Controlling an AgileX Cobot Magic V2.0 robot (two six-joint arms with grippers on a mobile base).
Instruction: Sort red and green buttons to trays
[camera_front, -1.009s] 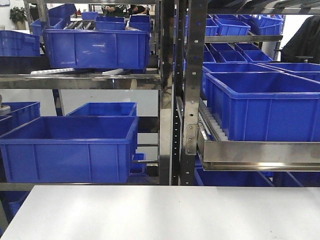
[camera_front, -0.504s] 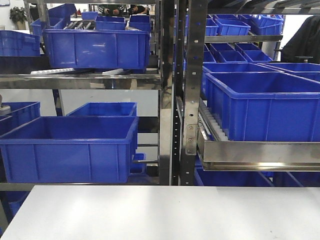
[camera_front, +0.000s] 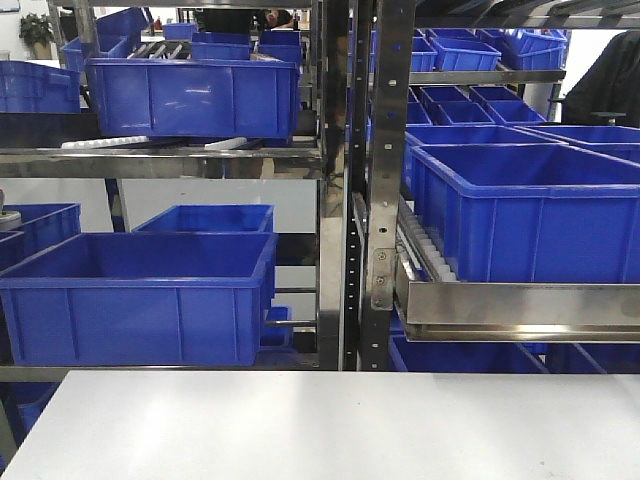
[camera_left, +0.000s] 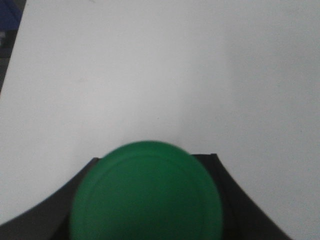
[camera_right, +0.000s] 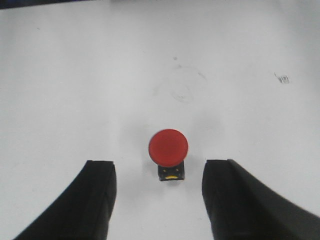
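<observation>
In the left wrist view the green button (camera_left: 146, 192) fills the lower middle, its round domed cap close to the camera. My left gripper (camera_left: 150, 200) is shut on it, with black fingers (camera_left: 47, 217) showing on both sides of the cap, above the white table. In the right wrist view the red button (camera_right: 168, 147) stands on the table on its small dark body. My right gripper (camera_right: 159, 167) is open, its fingers (camera_right: 97, 200) either side of the button and just short of it, not touching. The green and red trays are out of view.
The front view shows the white table (camera_front: 330, 425) with steel racks behind it holding several deep blue crates (camera_front: 135, 295). A steel shelf edge (camera_front: 520, 310) juts out at the right. Faint marks (camera_right: 182, 90) lie on the table beyond the red button.
</observation>
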